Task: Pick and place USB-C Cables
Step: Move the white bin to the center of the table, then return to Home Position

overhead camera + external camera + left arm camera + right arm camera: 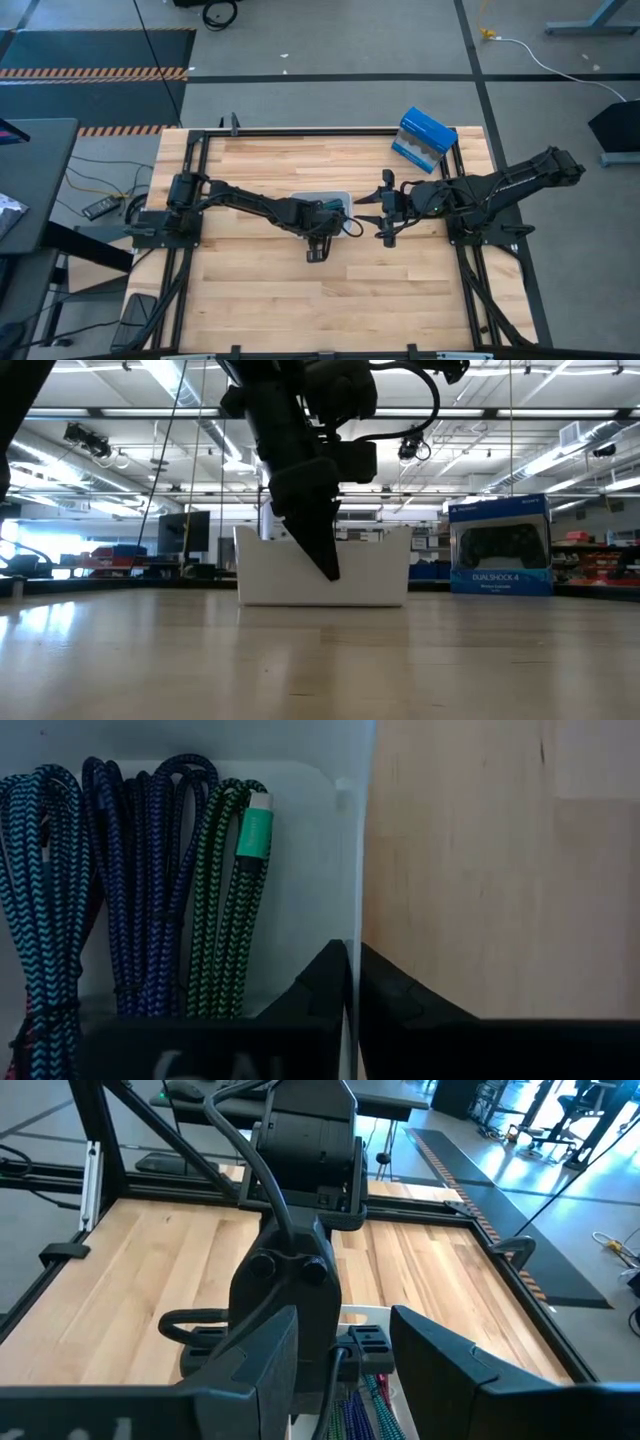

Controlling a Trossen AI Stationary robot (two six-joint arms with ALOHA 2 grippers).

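A white tray [335, 197] stands flat on the wooden table's middle. It shows in the low view as a white box [370, 575]. Inside it lie USB-C cable bundles side by side: a teal one [40, 890], a purple-blue one [150, 870] and a green one [225, 890] with a teal plug. They also peek out as cables [365, 1405] in the right wrist view. My left gripper [355, 995] is at the tray's near wall, shut on it. My right gripper [378, 211] hovers open just right of the tray, touching nothing. My left gripper pinches the tray's near wall [352, 890], one finger [315, 990] inside the tray and the other finger [410, 1005] outside over the wood. It comes from above, slanting down. The tray's bottom stays on the table.
A blue and white game-controller box [425, 140] sits at the table's far right, seen also as a box [500, 545] in the low view. Black frame rails [200, 150] edge the table. Bare wood lies toward the near edge [330, 310] and far left.
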